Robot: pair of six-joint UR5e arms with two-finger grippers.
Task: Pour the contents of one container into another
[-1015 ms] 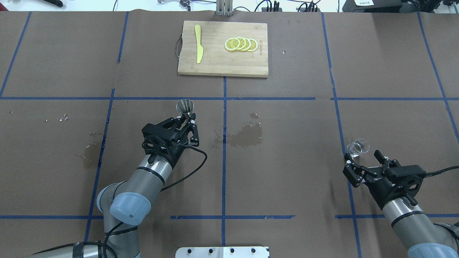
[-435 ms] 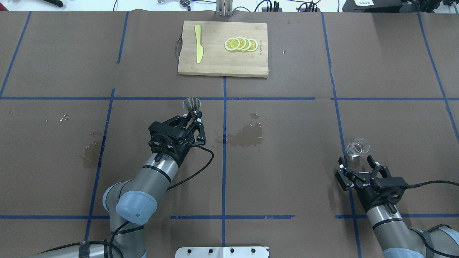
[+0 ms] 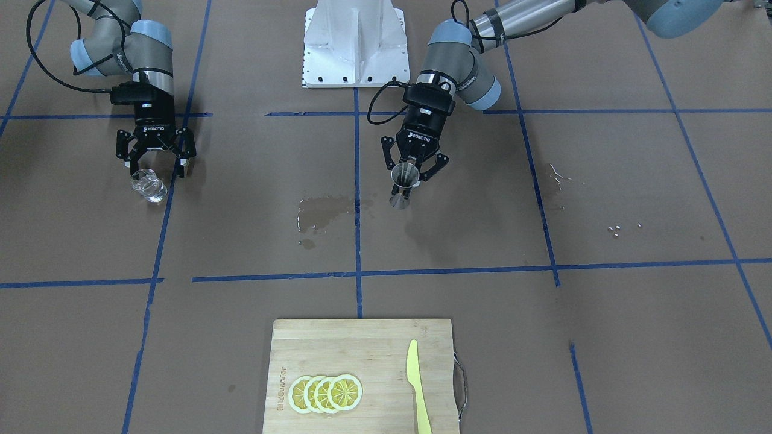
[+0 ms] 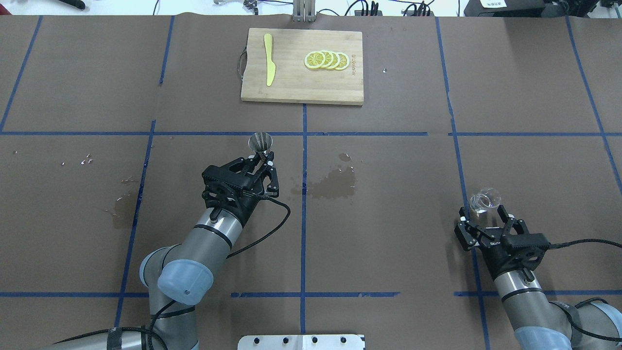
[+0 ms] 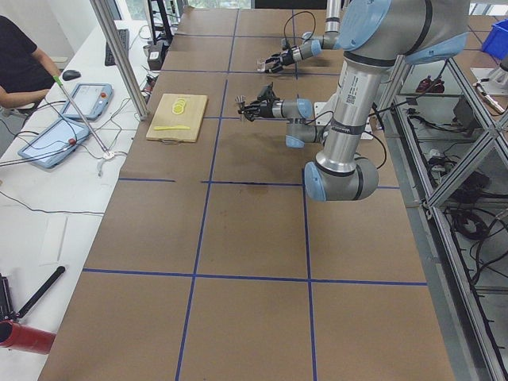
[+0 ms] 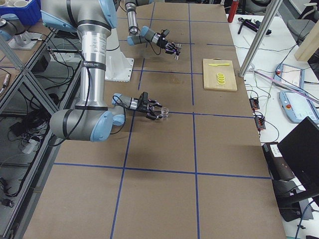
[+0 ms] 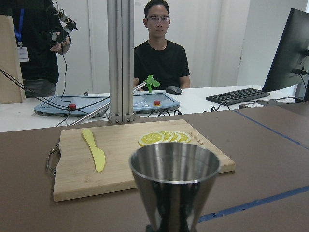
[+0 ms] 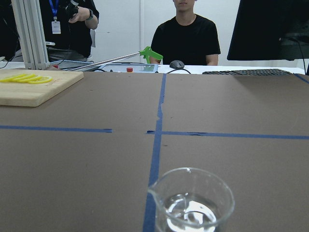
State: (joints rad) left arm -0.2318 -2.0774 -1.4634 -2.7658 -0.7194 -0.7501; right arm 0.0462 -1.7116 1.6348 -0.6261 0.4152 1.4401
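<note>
Seen from overhead, my right gripper (image 4: pixel 482 215) has come down since a moment ago. Its fingers are wide apart and now reach the near side of the glass (image 4: pixel 485 199), which stands on the table (image 4: pixel 388 233) by a blue tape line (image 4: pixel 460 170) on my right. My left gripper (image 4: pixel 263 156) has not shifted in that time. It is clamped on the waist of the metal cup (image 4: pixel 260 141), just left of the centre line.

From across the table, the glass sits just ahead of my spread right fingertips, and I cannot tell whether they touch it. "ROBOTIQ" reads on both gripper bodies. The stamp on the cutting board (image 3: pixel 362 343) is too small to read. Lemon slices (image 3: pixel 325 393) and a yellow knife (image 3: pixel 417 386) lie on the board.

The side views show both my arms reaching low over the table, but nothing more of either grip.

My left wrist camera shows the metal cup's upright, open mouth. My right wrist camera has the glass close below, upright, with a little clear liquid in it.
</note>
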